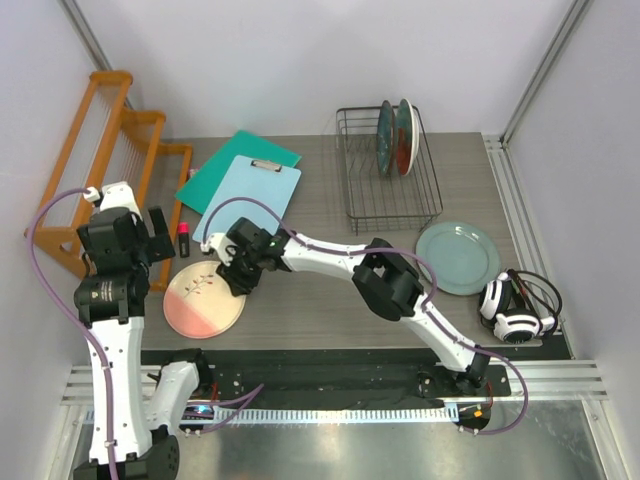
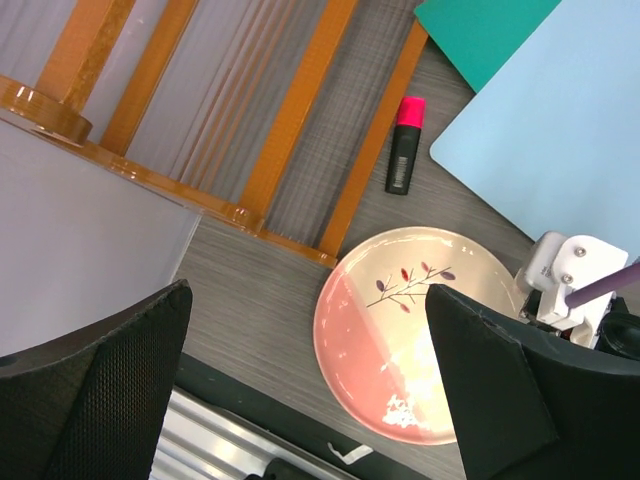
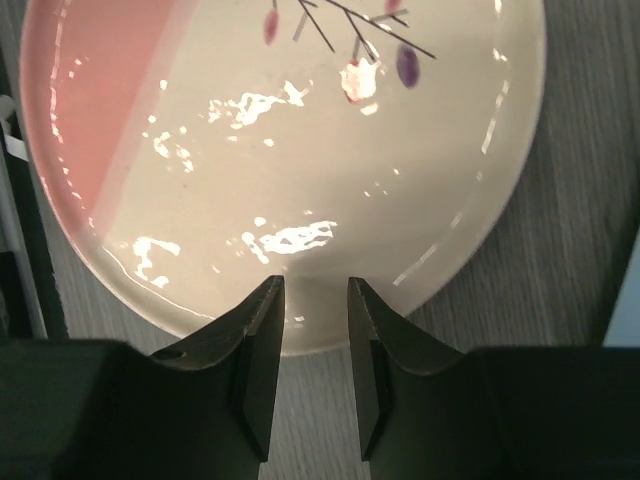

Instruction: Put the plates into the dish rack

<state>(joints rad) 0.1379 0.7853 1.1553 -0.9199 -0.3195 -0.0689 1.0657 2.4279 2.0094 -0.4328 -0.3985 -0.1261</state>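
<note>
The pink-and-cream twig plate (image 1: 204,299) lies flat on the table at the front left; it also shows in the left wrist view (image 2: 420,330) and the right wrist view (image 3: 300,150). My right gripper (image 1: 234,277) (image 3: 315,283) hovers at its right rim, jaws a narrow gap apart and holding nothing. My left gripper (image 1: 152,238) (image 2: 308,290) is wide open and empty, above the table left of this plate. The dark teal plate (image 1: 385,138) and the red-and-teal floral plate (image 1: 405,138) stand upright in the dish rack (image 1: 350,175). The pale grey-green plate (image 1: 458,257) lies flat to the right.
An orange wooden rack (image 1: 110,160) stands at the far left. A light blue clipboard (image 1: 250,195) lies on a green board (image 1: 240,160) behind the pink plate. A pink highlighter (image 1: 184,240) (image 2: 403,145) lies beside them. Headphones (image 1: 515,305) sit at the front right.
</note>
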